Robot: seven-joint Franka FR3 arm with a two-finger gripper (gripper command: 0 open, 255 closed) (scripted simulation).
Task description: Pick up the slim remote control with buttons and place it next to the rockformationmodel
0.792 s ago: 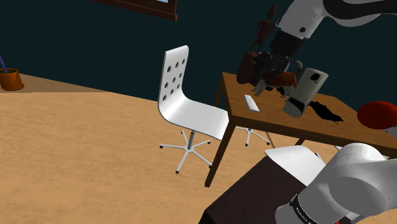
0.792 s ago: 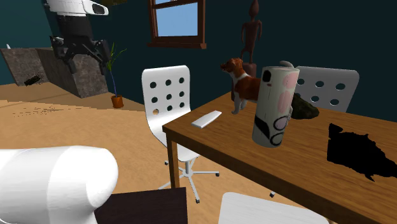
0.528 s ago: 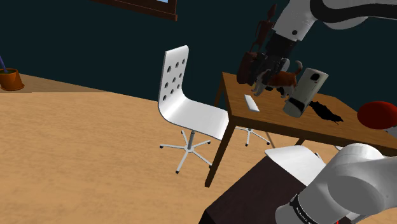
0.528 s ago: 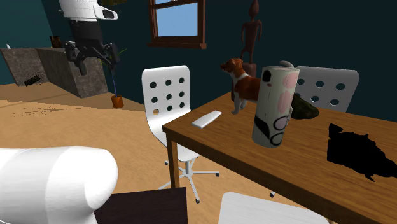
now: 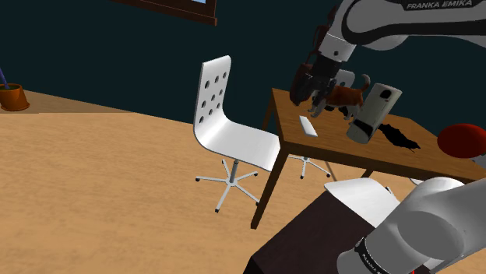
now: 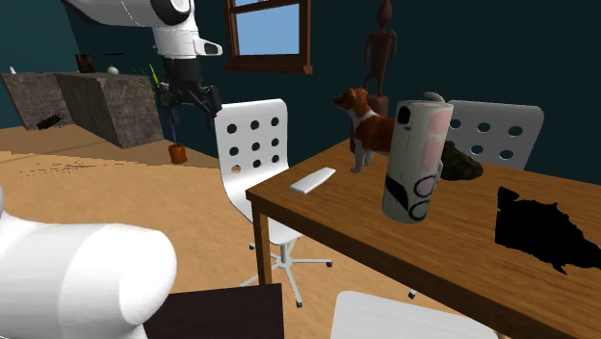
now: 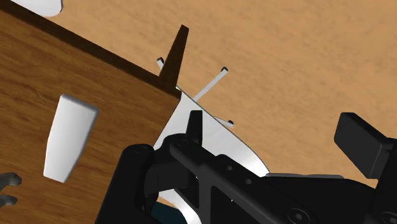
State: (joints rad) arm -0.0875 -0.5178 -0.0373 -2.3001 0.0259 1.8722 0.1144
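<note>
Well, my jaws stand apart with nothing between them, hanging over the white chair seat (image 7: 219,140) just past the bench (image 7: 114,83) corner. The pale slim remote (image 7: 69,137) lies flat on the bench off to one side of them, untouched, and the dark rock model (image 6: 462,166) sits well beyond it.

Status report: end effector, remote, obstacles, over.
End effector open, empty, up near corner of brown wooden table. Slim white remote control flat there, untouched. Brown-and-white dog figurine close by.

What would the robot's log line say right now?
stage: pre-grasp | gripper: open, empty, near table corner | remote: flat on table, untouched
</note>
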